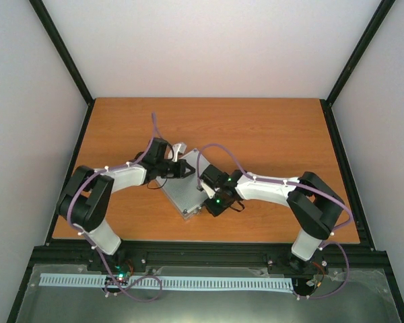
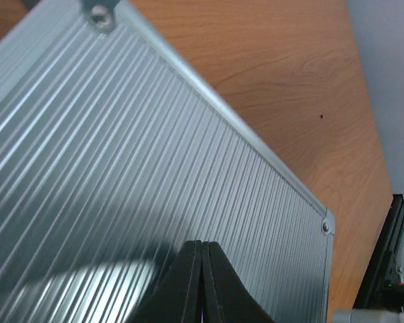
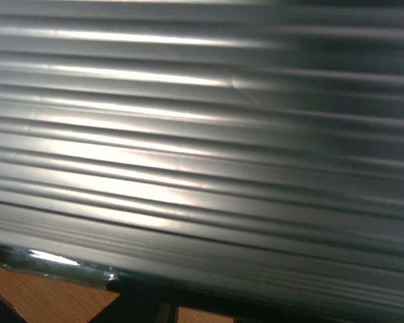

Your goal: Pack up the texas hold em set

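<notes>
The silver ribbed aluminium case lies closed and turned diagonally in the middle of the wooden table. My left gripper is shut and empty, its tips pressed together just over the ribbed lid. My right gripper is at the case's near right edge. Its wrist view is filled by the ribbed case surface very close up, with only dark finger shapes along the bottom, so its opening does not show. Chips, buttons and cards are out of view.
The orange wooden table stretches around the case. Black frame rails run along the near edge and the sides. Purple cables loop over both arms above the case.
</notes>
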